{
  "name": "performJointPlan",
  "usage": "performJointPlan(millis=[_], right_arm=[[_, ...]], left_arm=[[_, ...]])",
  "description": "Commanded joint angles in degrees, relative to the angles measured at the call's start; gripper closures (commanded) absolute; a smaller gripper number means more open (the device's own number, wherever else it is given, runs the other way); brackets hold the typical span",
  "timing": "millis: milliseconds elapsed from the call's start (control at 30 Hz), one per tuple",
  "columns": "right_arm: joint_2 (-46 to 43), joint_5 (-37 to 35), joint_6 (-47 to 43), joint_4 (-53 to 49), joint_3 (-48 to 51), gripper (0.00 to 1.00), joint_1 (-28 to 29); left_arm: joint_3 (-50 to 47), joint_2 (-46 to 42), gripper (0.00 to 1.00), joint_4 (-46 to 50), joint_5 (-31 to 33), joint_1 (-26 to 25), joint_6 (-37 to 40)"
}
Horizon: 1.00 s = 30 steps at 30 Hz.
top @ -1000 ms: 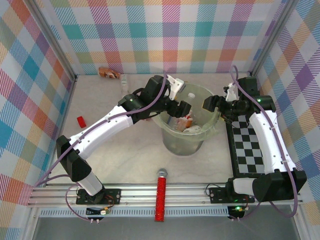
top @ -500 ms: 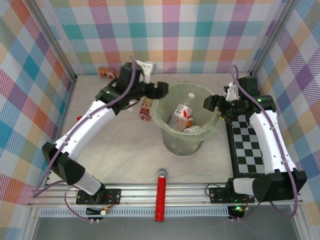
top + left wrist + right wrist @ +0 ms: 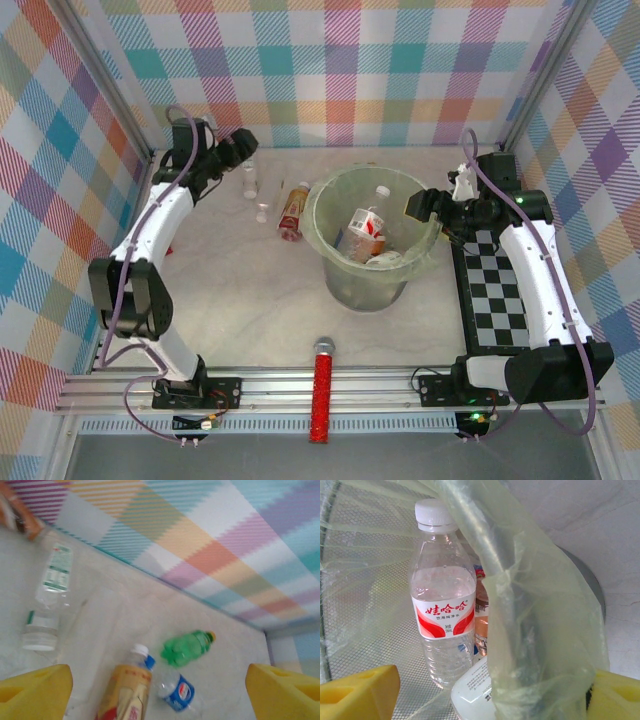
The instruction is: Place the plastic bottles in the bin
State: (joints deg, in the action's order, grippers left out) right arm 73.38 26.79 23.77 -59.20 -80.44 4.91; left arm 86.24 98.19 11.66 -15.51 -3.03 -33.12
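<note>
The bin [image 3: 330, 205], a grey bucket with a pale green liner, stands mid-table with several plastic bottles inside. The right wrist view shows a clear red-labelled bottle [image 3: 442, 595] upright in it, beside a white one [image 3: 475, 695]. An amber bottle [image 3: 292, 210] and a clear bottle [image 3: 250, 180] lie left of the bin. My left gripper [image 3: 232, 148] hangs open at the back left. Below it lie a green bottle [image 3: 190, 647], a blue-labelled one [image 3: 179, 692], an amber one [image 3: 125, 695] and a clear green-labelled one [image 3: 50, 585]. My right gripper [image 3: 412, 205] is open, with the bin's lined rim [image 3: 540, 630] between its fingers.
A red glittery stick [image 3: 323, 390] lies at the front edge. A checkered board [image 3: 495, 290] covers the table's right side under the right arm. Plaid walls close in the back and both sides.
The left arm has swung from over the bin to the back left corner, its jaws opening wider. A red-labelled bottle now stands in the bin. The right arm has not moved.
</note>
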Motion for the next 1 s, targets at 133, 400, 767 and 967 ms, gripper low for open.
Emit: performJointPlan(millis=[133, 400, 767, 967], right_arm=[[-0.50, 3.01, 0.91, 0.73, -0.75, 0.15, 0.72], [-0.69, 2.60, 1.31, 0.49, 0.72, 0.15, 1.18], [-1.38, 0.33, 1.69, -0.66, 2.86, 0.14, 1.53], [-3.04, -0.37, 2.62, 0.05, 5.01, 0.14, 1.49]], left_arm=[[1.13, 14.55, 0.17, -17.92, -3.22, 7.05, -16.27], [9.36, 30.58, 0.17, -24.58, 0.43, 9.08, -22.95], [26.73, 47.23, 0.18, -24.16, 4.03, 9.36, -32.78], [34.28, 52.91, 0.18, -19.95, 7.23, 9.36, -38.11]])
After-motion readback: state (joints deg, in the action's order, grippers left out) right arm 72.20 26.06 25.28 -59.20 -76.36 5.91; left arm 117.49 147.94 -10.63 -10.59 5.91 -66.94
